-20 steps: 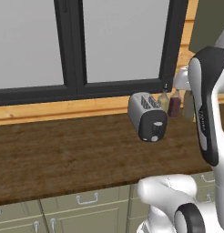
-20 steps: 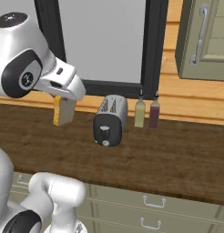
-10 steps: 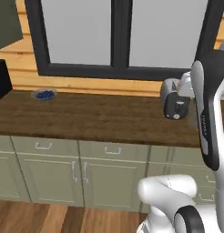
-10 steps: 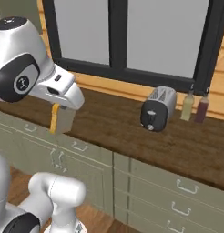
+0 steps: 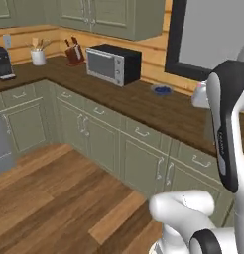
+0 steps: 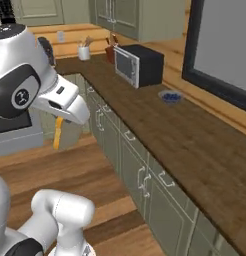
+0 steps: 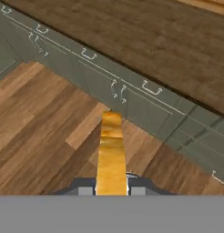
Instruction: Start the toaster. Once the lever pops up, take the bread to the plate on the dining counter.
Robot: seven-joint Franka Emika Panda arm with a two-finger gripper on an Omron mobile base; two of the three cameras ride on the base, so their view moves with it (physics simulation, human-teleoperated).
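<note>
A golden-tan slice of bread (image 6: 57, 135) hangs edge-down from my gripper (image 6: 58, 123), above the wooden floor and to the left of the cabinet row. In the hand view the bread (image 7: 110, 150) stands edge-on between the two fingertips, and my gripper (image 7: 111, 190) is shut on it. The toaster, its lever, the plate and the dining counter are out of view.
A dark wood worktop (image 6: 195, 145) on sage-green cabinets (image 5: 139, 158) runs along the wall. On it stand a microwave (image 5: 114, 64), a small blue bowl (image 5: 162, 90), a knife block (image 5: 73, 52) and a utensil jar (image 5: 38, 56). Open wooden floor (image 5: 49, 198) lies at the left.
The whole picture has swung as the base turned and backed off. The toaster has slid out of the picture, and the microwave corner has come in. The bread stays in the gripper.
</note>
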